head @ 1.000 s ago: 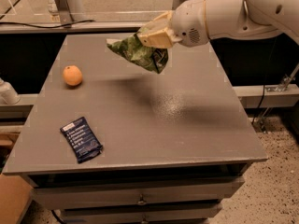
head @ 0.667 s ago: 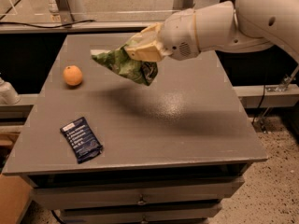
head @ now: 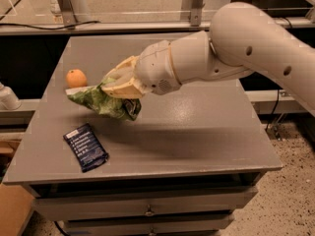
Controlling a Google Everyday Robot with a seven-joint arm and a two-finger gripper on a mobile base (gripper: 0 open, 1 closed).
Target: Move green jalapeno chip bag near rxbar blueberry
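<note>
My gripper (head: 114, 86) is shut on the green jalapeno chip bag (head: 101, 102), a crumpled shiny green foil bag with a white edge strip. It holds the bag just above the left middle of the grey table (head: 197, 127). The bag hangs down and to the left from the fingers. The rxbar blueberry (head: 85, 147), a flat dark navy wrapper with white text, lies on the table near the front left edge, a short way below and left of the bag.
A round orange fruit (head: 76, 77) sits at the table's left side, just behind the bag's left end. A metal frame and rail (head: 147, 26) run behind the table. Drawers (head: 147, 210) are under the front edge.
The arm has swung left and down with the bag, from the table's back right towards the left middle, closer to the blue bar and the orange.
</note>
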